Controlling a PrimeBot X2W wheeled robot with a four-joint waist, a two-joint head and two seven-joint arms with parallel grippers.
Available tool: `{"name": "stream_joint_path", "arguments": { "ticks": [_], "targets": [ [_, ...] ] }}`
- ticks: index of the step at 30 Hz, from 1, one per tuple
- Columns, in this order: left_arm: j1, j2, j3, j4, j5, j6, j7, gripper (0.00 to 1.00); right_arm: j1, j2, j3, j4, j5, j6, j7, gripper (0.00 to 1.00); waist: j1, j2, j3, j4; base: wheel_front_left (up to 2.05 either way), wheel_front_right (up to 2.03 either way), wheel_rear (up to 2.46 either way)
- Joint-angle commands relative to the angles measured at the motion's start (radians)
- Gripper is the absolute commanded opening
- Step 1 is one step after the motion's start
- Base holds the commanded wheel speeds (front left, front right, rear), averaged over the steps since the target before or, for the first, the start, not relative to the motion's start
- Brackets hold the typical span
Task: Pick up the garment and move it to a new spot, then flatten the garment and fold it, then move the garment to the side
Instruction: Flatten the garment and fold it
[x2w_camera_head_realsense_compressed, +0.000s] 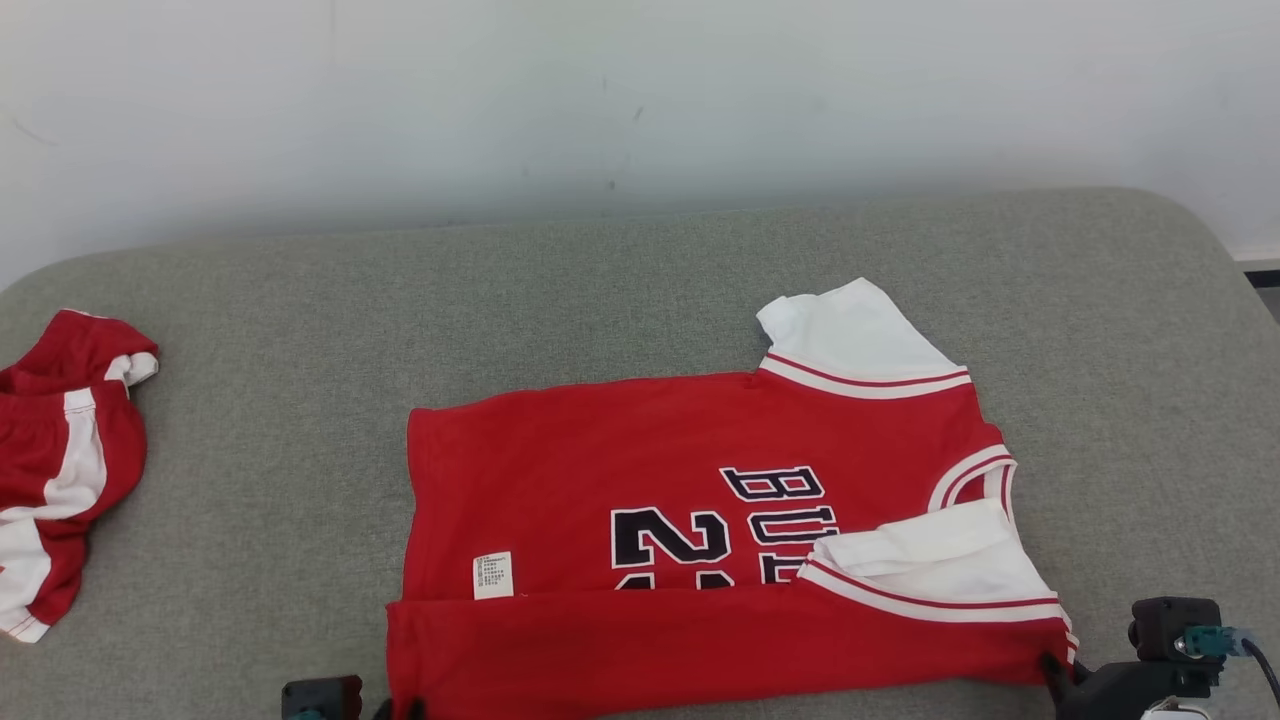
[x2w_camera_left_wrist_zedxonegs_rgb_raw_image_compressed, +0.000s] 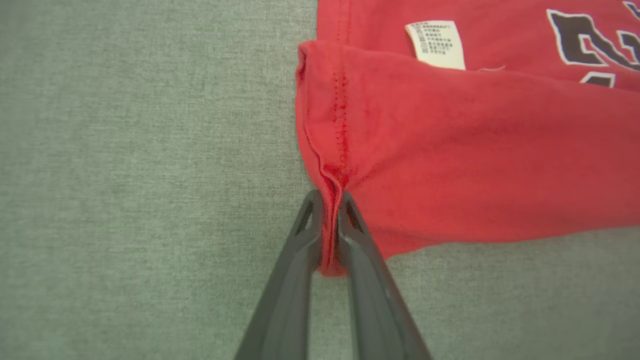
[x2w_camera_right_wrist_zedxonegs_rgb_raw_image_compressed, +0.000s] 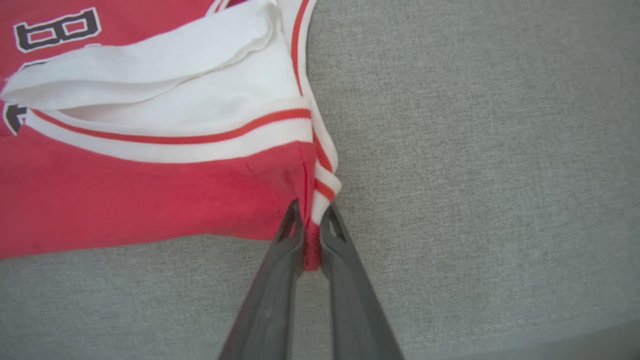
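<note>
My left claw (x2w_camera_left_wrist_zedxonegs_rgb_raw_image_compressed: 331, 202): fingers pressed together on the near hem corner of the soft red jersey with white striped-trim sleeves (x2w_camera_head_realsense_compressed: 600, 470), side seam bunched between them. My right claw (x2w_camera_right_wrist_zedxonegs_rgb_raw_image_compressed: 311, 212): likewise clamped, on the opposite near corner, where the red-and-white striped trim meets the side.

Between the two grips, the near edge lies turned over onto the body and covers the bottoms of the dark numerals. A small white care label (x2w_camera_head_realsense_compressed: 492, 575) sits just above that fold line.

The jersey lies right of centre on the grey woven padded surface (x2w_camera_head_realsense_compressed: 300, 300), far sleeve spread out, near sleeve folded in. A second red-and-white garment (x2w_camera_head_realsense_compressed: 60, 470) lies well apart at the left.

Handling (my guess): light and limp, with no stiffness. It will probably sag between the grips and drag on the weave. Seamed or trimmed corners look like the best holds, being thicker and less likely to slip. Keep both claws level for a straight fold edge.
</note>
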Motion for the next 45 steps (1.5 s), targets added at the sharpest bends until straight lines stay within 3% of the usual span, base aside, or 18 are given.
{"name": "stream_joint_path", "arguments": {
  "ticks": [1,3,10,17,22,29,45],
  "targets": [
    [0.015,0.010,0.005,-0.005,-0.004,0.006,-0.004,1.00,0.008,0.002,-0.006,-0.005,-0.010,-0.003,-0.001,0.16,0.0000,0.0000,0.001,0.000,0.00,0.00,0.00],
    [0.017,0.014,0.006,-0.017,0.005,0.010,-0.020,1.00,0.012,0.009,-0.009,-0.006,-0.015,-0.003,-0.001,1.00,0.0000,0.0000,0.002,0.001,0.00,0.00,0.00],
    [-0.022,0.042,0.044,-0.064,-0.015,0.015,-0.028,1.00,-0.056,-0.031,-0.015,-0.055,-0.021,-0.003,0.031,1.00,0.0000,0.0000,0.012,0.010,0.00,0.00,0.00],
    [-0.191,0.077,0.050,-0.103,-0.025,-0.015,0.097,1.00,-0.259,-0.125,0.035,-0.070,-0.002,-0.003,0.128,1.00,0.0000,0.0000,0.058,0.018,0.00,0.00,0.00],
    [-0.397,0.054,0.054,-0.029,-0.057,-0.047,0.196,1.00,-0.496,-0.164,0.123,0.038,0.041,-0.003,0.184,1.00,0.0000,0.0000,0.141,0.014,0.00,0.00,0.00],
    [-0.579,0.023,0.022,0.087,-0.048,-0.074,0.265,1.00,-0.702,-0.201,0.235,0.196,0.060,-0.003,0.161,1.00,0.0000,0.0000,0.226,0.017,0.00,0.00,0.00],
    [-0.734,-0.028,-0.036,0.268,0.005,-0.097,0.217,1.00,-0.900,-0.236,0.344,0.392,0.088,-0.003,0.067,1.00,0.0000,0.0000,0.324,0.035,0.00,0.00,0.00]
  ]
}}
